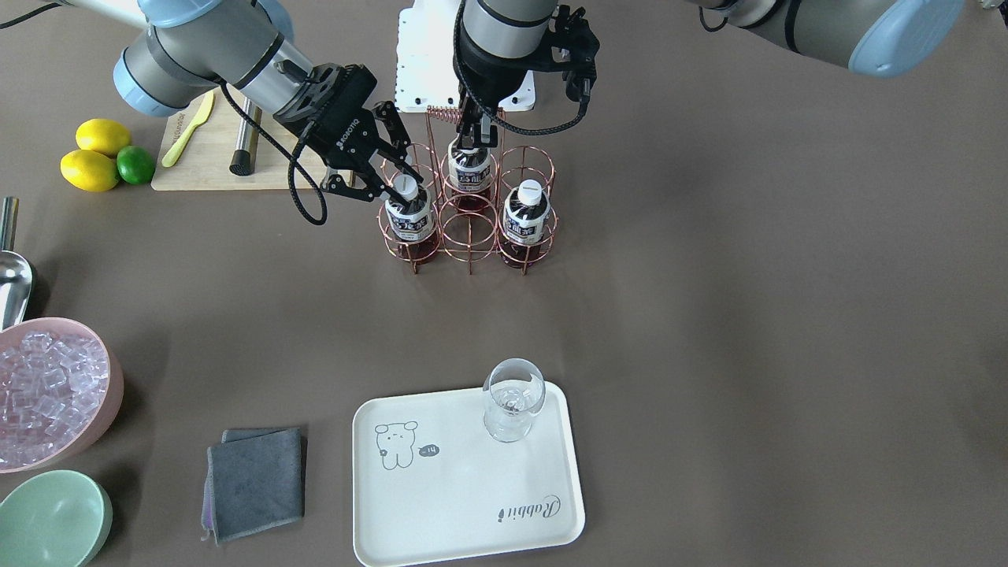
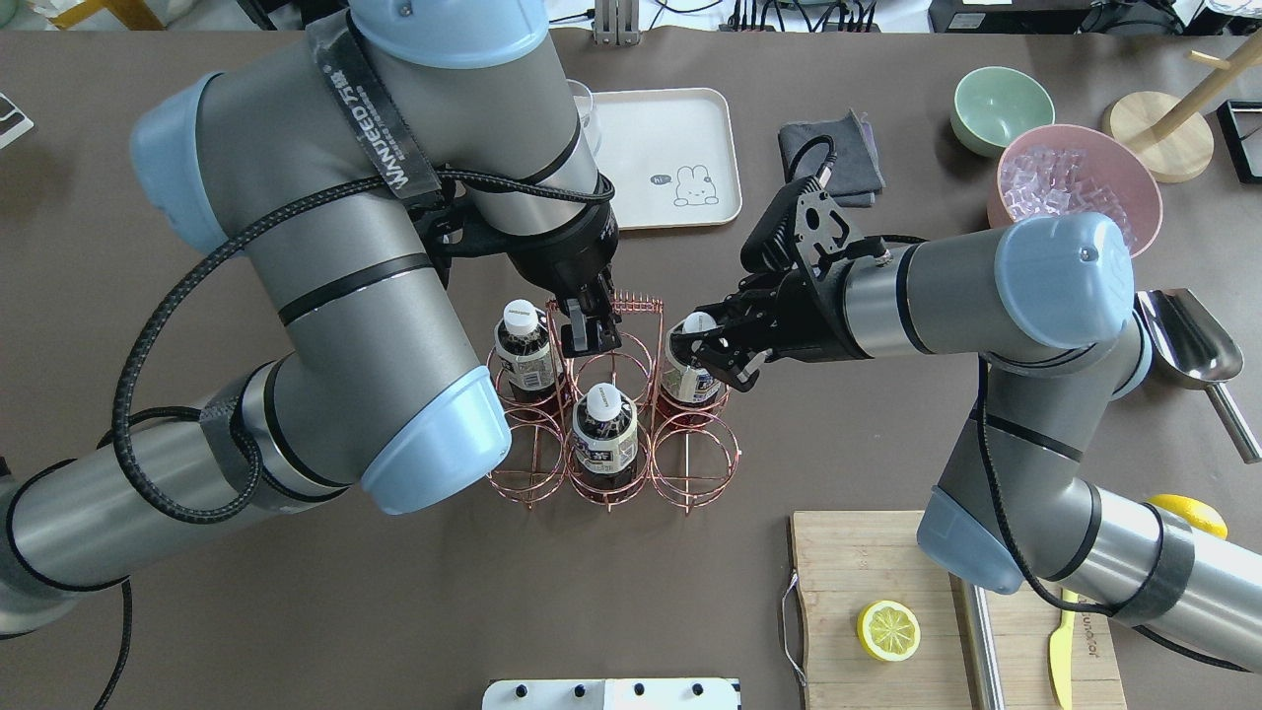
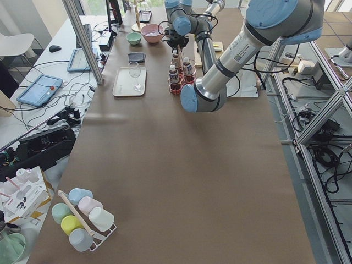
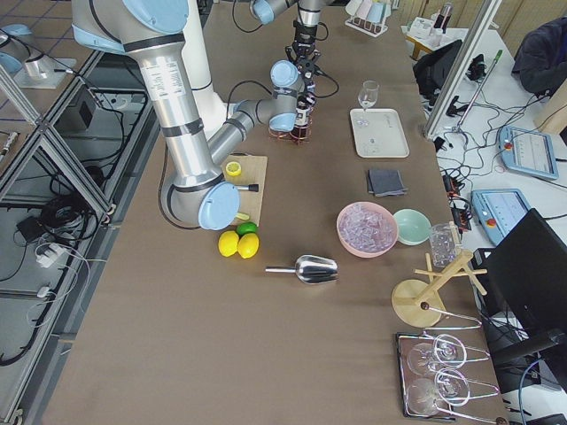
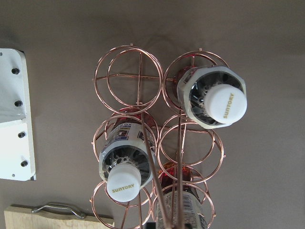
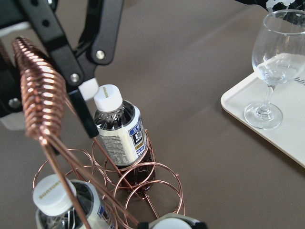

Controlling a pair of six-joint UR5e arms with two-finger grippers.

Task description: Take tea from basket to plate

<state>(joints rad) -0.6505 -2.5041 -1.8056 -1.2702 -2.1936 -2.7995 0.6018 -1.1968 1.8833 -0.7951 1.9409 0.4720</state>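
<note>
**Basket and its load.** A wire basket (image 1: 470, 203) of six ring cells is standing on the desk (image 1: 709, 315) and holding three bottles.

- In the row facing the tray (image 1: 465, 504), each end cell is carrying one bottle.
- In the row nearer the robot, the middle cell is carrying the third bottle (image 1: 470, 172).

**Grippers.** The right gripper (image 1: 405, 191) is pinching the white-capped neck of the tea bottle (image 1: 411, 224), which is sitting in the end cell on the robot's right. The left gripper (image 1: 472, 140) is pressing together on the basket's coiled handle (image 1: 443, 115) from above. The second bottle (image 1: 526, 220) is standing untouched in the opposite end cell.

**Other containers.** The tray is lying well apart from the basket and carrying one stemmed glass (image 1: 513, 405) near a corner. A pink bowl (image 1: 110, 378) is holding ice cubes (image 1: 43, 390).
</note>
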